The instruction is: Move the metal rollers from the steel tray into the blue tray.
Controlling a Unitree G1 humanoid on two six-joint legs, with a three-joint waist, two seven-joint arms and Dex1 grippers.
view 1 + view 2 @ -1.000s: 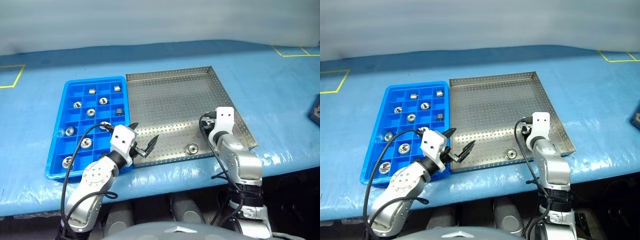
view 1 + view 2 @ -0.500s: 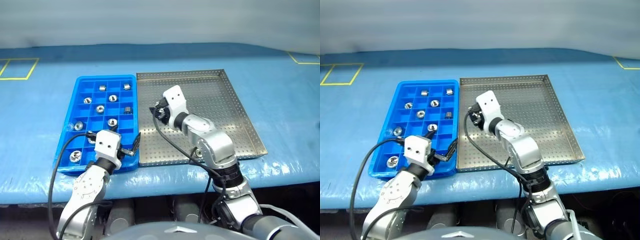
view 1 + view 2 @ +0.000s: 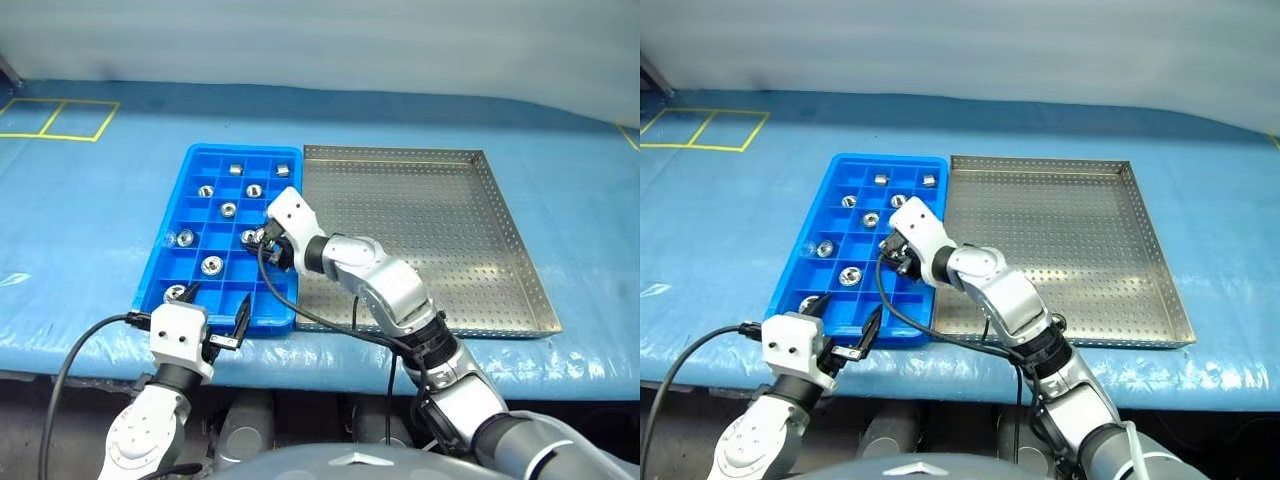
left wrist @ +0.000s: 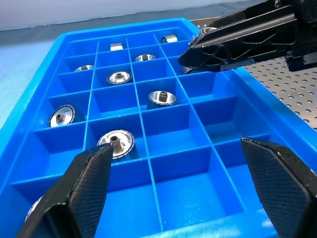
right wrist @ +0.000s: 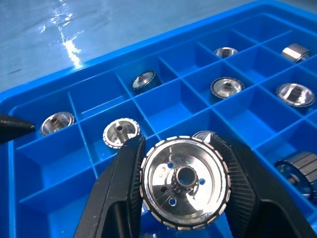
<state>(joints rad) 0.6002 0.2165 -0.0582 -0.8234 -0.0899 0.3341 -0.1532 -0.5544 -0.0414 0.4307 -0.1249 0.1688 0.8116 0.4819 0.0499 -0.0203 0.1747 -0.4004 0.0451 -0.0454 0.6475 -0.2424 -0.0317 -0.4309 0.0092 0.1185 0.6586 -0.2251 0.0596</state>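
1. At the near edge of the table, the left gripper [image 3: 212,318] hangs just in front of the blue tray [image 3: 160,268], fingers spread wide, nothing between them.
2. Past it, the blue tray lies on the blue table cover [image 3: 80,210], its right side against the steel tray [image 3: 520,270].
3. Over the tray's right-hand compartments, about midway along its length, the right gripper [image 5: 181,183] is clamped on one roller [image 5: 184,180], a shiny toothed disc with a centre hole; the roller is held above the compartments, not resting in one.
4. Other rollers [image 4: 162,97] sit singly in compartments, from the near left corner to the far row.
5. Steel tray: perforated floor bare but for one roller near the front edge, mostly hidden behind the right arm; the right arm crosses its near left corner.
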